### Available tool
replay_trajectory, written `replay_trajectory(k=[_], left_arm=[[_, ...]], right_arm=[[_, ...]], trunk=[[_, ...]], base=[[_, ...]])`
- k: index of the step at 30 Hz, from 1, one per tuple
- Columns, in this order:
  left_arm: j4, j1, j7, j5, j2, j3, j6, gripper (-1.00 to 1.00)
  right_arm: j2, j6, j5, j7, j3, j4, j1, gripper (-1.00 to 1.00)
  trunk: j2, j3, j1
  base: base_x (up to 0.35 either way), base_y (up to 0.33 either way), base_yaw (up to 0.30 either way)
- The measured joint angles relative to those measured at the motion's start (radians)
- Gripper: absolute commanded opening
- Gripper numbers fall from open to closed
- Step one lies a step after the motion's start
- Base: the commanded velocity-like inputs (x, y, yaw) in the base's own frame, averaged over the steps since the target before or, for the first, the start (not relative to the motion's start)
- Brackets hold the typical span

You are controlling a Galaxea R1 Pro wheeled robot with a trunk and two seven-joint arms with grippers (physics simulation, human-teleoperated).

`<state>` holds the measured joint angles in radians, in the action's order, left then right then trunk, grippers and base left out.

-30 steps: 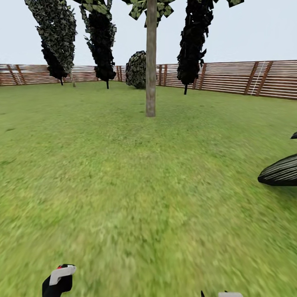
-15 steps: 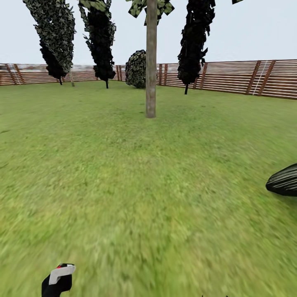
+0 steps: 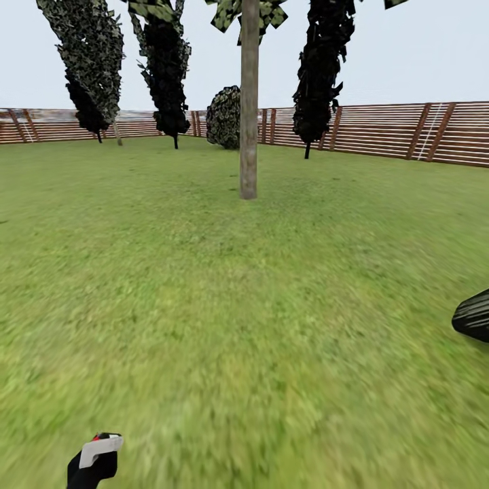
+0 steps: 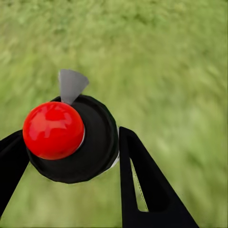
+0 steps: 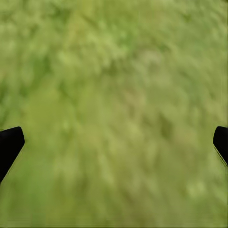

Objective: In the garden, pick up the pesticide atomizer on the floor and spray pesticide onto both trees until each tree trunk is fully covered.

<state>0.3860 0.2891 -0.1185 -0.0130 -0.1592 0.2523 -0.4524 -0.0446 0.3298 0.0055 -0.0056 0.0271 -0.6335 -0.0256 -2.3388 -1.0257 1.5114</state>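
Pesticide atomizer (image 4: 71, 142), judged light, rigid and smooth, was held clenched between the left gripper (image 4: 71, 156) jaws around its black cap. The right gripper (image 5: 114, 142) jaws were spread wide over grass.

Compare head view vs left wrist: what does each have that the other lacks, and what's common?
Head view: the tree trunk straight ahead, dark cypresses, the slatted wooden fence and sky.

Left wrist view: the atomizer's red round knob on its black cap, and the left gripper with a finger on each side of it.

Both: the pesticide atomizer and the green lawn.
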Motion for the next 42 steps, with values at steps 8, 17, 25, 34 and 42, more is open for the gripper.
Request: replay_trajectory(k=[8, 17, 25, 34, 42], left_arm=[[-0.007, 0.0, 0.001, -0.002, 0.001, 0.0, 0.0, -1.0], [-0.008, 0.0, 0.0, -0.001, -0.001, 0.0, 0.002, -1.0], [-0.008, 0.0, 0.0, -0.001, -0.001, 0.0, 0.002, -1.0], [-0.008, 0.0, 0.0, -0.001, -0.001, 0.0, 0.002, -1.0], [-0.008, 0.0, 0.0, -0.001, -0.003, 0.0, 0.002, -1.0]], right_arm=[[0.001, 0.0, -0.001, 0.0, 0.0, 0.0, 0.0, 1.0], [0.001, -0.001, 0.002, 0.007, -0.005, -0.002, 0.0, 1.0], [0.0, -0.003, 0.004, 0.007, -0.007, -0.001, 0.0, 1.0], [0.0, -0.003, 0.004, 0.007, -0.008, 0.001, 0.0, 1.0], [0.0, -0.003, 0.004, 0.007, -0.008, 0.001, 0.0, 1.0]], trunk=[[0.0, 0.0, 0.0], [0.0, 0.0, 0.0], [0.0, 0.0, 0.0], [0.0, 0.0, 0.0], [0.0, 0.0, 0.0]], base=[[0.337, 0.0, 0.0], [0.337, 0.0, 0.0], [0.337, 0.0, 0.0], [0.337, 0.0, 0.0], [0.337, 0.0, 0.0]])
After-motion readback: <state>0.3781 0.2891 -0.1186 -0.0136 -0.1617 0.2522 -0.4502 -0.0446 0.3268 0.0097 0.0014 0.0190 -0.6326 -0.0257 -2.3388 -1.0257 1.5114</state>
